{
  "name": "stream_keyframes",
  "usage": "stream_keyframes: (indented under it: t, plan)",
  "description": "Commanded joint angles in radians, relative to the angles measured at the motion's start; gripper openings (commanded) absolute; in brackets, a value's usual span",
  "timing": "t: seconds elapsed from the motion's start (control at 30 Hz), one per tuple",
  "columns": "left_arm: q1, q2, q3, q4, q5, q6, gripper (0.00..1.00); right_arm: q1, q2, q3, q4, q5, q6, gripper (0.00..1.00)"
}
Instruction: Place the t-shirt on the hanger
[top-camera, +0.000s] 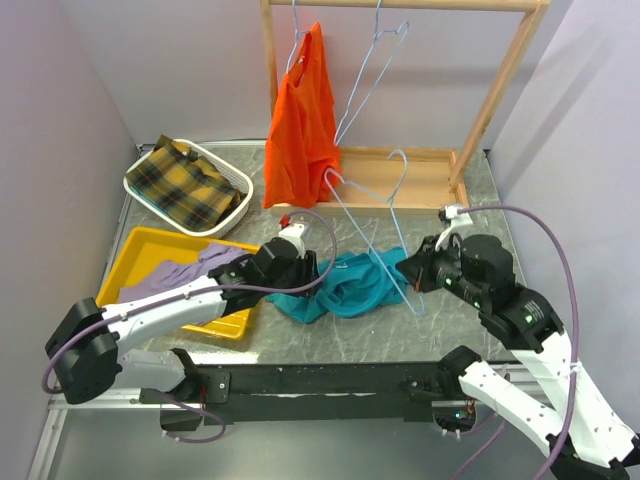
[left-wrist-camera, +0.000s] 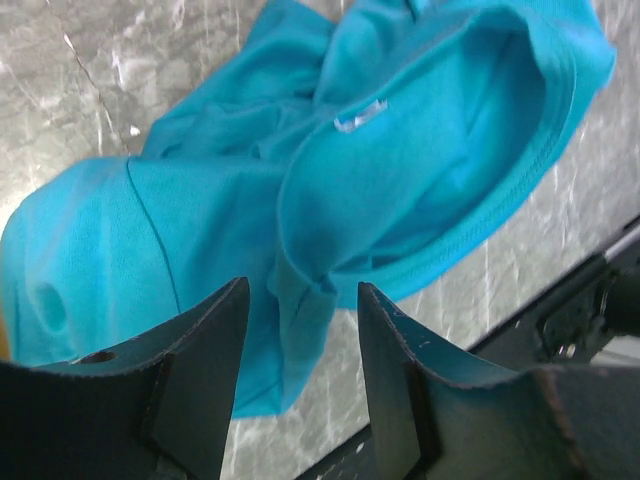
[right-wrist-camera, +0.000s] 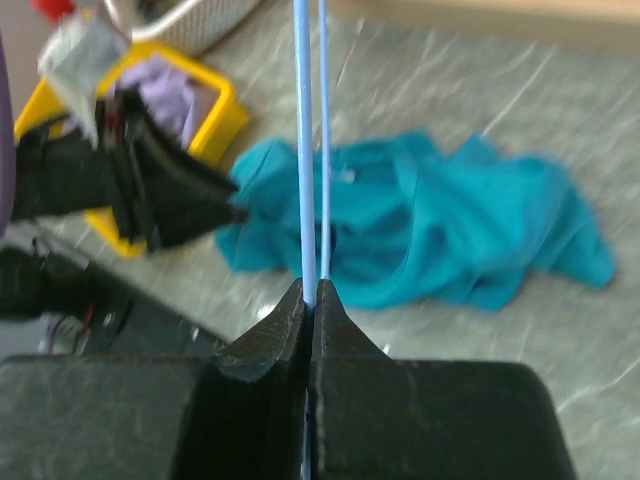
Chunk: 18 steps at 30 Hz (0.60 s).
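On the grey marbled table top (top-camera: 420, 335), between the two arms, the teal short-sleeved fabric t-shirt (top-camera: 352, 284) lay crumpled in a heap, not yet on anything. The right gripper (right-wrist-camera: 310, 292) was clenched tight on the thin pale-blue wire hanger (right-wrist-camera: 303, 150), whose two wires ran straight out from its fingertips over the shirt. Held low and slanted like that, the hanger seemed offered as a rail for the fabric to be drawn onto. The left gripper (left-wrist-camera: 300, 295) hovered just above the shirt's near edge, jaws apart and straddling a fold beside the stitched neck opening, grasping nothing. That placement suggested it was lined up to pinch the collar and lift it toward the wire.
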Motion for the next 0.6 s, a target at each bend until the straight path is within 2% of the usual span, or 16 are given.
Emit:
stream_keyframes:
  t: [0.0, 0.27, 0.43, 0.53, 0.57]
  plan:
    - [-0.004, 0.02, 0.0, 0.116, -0.047, -0.06, 0.53, 0.025, -0.064, -0.008, -0.101, -0.07, 0.073, 0.0]
    - [-0.004, 0.094, 0.032, 0.107, -0.053, -0.072, 0.46, 0.025, -0.114, 0.126, -0.337, -0.018, 0.086, 0.0]
    - [-0.004, 0.117, 0.054, 0.07, -0.064, -0.072, 0.4, 0.023, -0.131, 0.157, -0.385, -0.055, 0.083, 0.0]
    - [0.0, 0.123, 0.075, 0.038, -0.108, -0.063, 0.27, 0.025, -0.126, 0.155, -0.417, -0.096, 0.065, 0.0]
    - [0.003, 0.128, 0.081, 0.03, -0.12, -0.055, 0.19, 0.023, -0.124, 0.157, -0.432, -0.121, 0.06, 0.0]
